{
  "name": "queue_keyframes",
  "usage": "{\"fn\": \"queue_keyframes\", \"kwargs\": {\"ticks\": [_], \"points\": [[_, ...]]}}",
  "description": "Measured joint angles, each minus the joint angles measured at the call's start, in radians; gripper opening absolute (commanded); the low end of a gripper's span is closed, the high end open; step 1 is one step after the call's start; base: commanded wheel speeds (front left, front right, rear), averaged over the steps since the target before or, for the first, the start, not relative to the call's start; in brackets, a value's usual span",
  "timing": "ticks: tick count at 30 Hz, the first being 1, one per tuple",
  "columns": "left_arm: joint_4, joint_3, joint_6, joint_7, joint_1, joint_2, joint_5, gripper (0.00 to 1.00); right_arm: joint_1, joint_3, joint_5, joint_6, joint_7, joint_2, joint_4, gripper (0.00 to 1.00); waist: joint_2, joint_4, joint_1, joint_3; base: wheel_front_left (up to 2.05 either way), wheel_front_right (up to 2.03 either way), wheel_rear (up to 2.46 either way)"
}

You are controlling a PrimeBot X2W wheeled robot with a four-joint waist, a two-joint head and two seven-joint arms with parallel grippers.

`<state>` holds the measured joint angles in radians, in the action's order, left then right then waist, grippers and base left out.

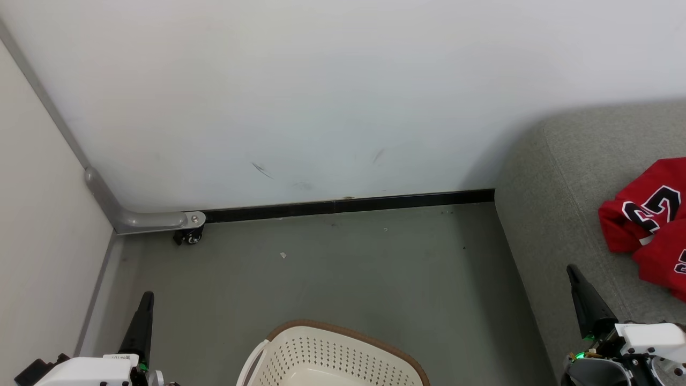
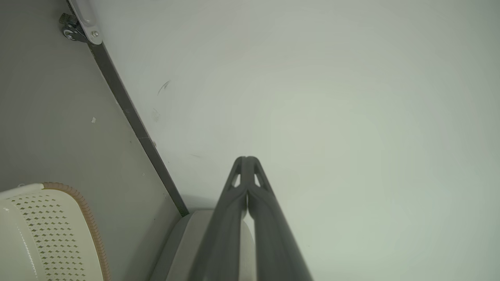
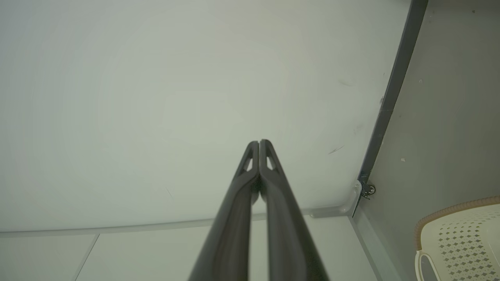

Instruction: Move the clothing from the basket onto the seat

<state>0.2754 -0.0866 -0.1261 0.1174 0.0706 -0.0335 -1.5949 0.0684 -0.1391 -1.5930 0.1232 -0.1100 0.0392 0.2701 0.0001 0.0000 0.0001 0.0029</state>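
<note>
Red clothing (image 1: pixel 651 222) with a black number lies crumpled on the grey seat (image 1: pixel 557 198) at the right edge of the head view. The cream basket (image 1: pixel 321 356) with its brown rim stands on the floor at the bottom centre; I cannot see its bottom. The basket's corner also shows in the left wrist view (image 2: pixel 47 230) and the right wrist view (image 3: pixel 461 242). My left gripper (image 1: pixel 147 298) is shut and empty, low at the left of the basket. My right gripper (image 1: pixel 572 269) is shut and empty over the seat's front edge, left of the clothing. Both pairs of fingers are pressed together (image 2: pixel 246 160) (image 3: pixel 259 143).
A white wall (image 1: pixel 321 96) with a black baseboard (image 1: pixel 348 205) stands behind the grey floor (image 1: pixel 332 268). A grey rounded frame with a small caster (image 1: pixel 188 236) sits in the left corner beside a pale side panel (image 1: pixel 37 214).
</note>
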Motion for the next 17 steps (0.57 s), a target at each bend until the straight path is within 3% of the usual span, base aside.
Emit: {"fn": "queue_keyframes", "kwargs": {"ticks": [17], "points": [[0.000,0.000,0.000,0.000,0.000,0.000,0.000,0.00,0.000,0.000,0.000,0.000,0.000,0.000,0.000,0.00,0.0000,0.000,0.0000,0.000,0.00,0.00,0.00]]}}
